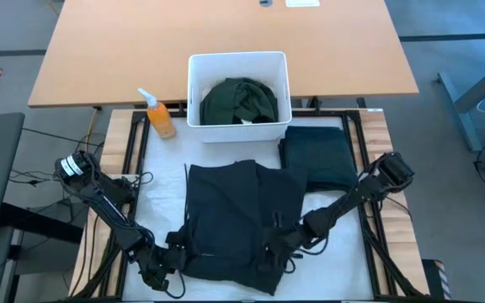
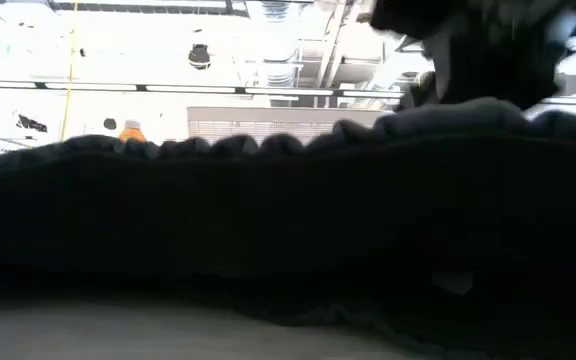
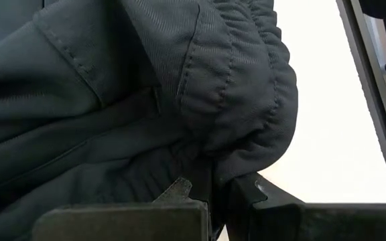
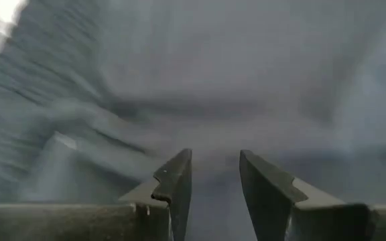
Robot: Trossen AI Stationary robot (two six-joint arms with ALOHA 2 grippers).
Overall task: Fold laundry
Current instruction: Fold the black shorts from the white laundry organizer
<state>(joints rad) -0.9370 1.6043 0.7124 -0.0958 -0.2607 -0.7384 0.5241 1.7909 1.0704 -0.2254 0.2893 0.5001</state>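
Observation:
A black garment [image 1: 242, 215] lies spread on the white mat [image 1: 162, 202] in the middle of the table. In the low view its dark bulk [image 2: 268, 220] spans the middle of the picture. My left gripper [image 1: 175, 252] is at its near left corner, shut on the cloth [image 3: 146, 100]. My right gripper [image 1: 276, 248] stands over the garment's near right part [image 4: 200, 87] with its fingers apart. A dark green garment [image 1: 318, 156] lies folded at the right of the mat. Another green one [image 1: 241, 101] sits bunched in the white bin [image 1: 196, 71]. My left gripper pinches a bunched, stitched edge of the black garment [image 3: 210, 171] between its two fingers, at the garment's near left corner. The fingers slant down from the table's near left side. The rest of the garment lies on the mat. My right gripper: I cannot tell whether it touches the cloth below it.
The white bin stands at the mat's far edge, with an orange spray bottle [image 1: 160, 116] to its left. A wooden tabletop [image 1: 125, 50] lies beyond. Dark rails [image 1: 369, 210] run along the mat's sides. Bare mat shows to the left of the black garment.

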